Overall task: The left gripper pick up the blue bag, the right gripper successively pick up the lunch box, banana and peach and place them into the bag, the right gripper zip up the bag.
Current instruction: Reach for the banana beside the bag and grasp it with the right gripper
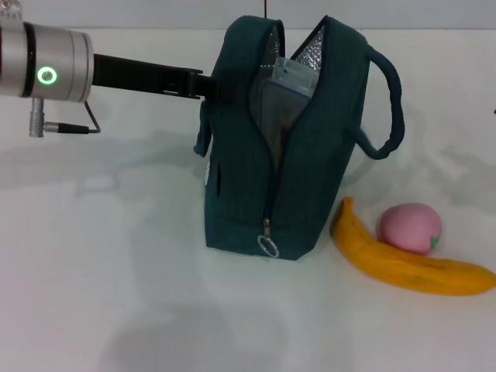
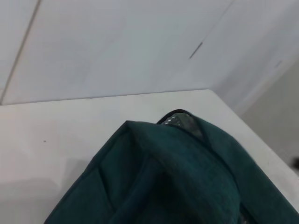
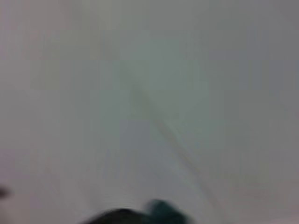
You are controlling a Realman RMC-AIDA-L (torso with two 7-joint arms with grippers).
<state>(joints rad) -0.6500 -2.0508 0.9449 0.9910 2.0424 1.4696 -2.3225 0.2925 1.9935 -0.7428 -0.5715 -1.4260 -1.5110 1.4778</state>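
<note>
Standing upright at centre table, the blue bag [image 1: 294,170], zip open with the lunch box [image 1: 283,101] poking out of its mouth and silver lining [image 1: 322,46] showing. Reaching in from nine o'clock, the left gripper [image 1: 208,85] at the bag's top edge, its grip impossible to tell. Lying at four o'clock of the bag, the banana [image 1: 403,260] with the peach [image 1: 409,228] just behind it, touching; right gripper nowhere to be seen.

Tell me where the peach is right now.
In the head view, the peach sits on the table's right side, just behind the banana and right of the blue bag.
</note>
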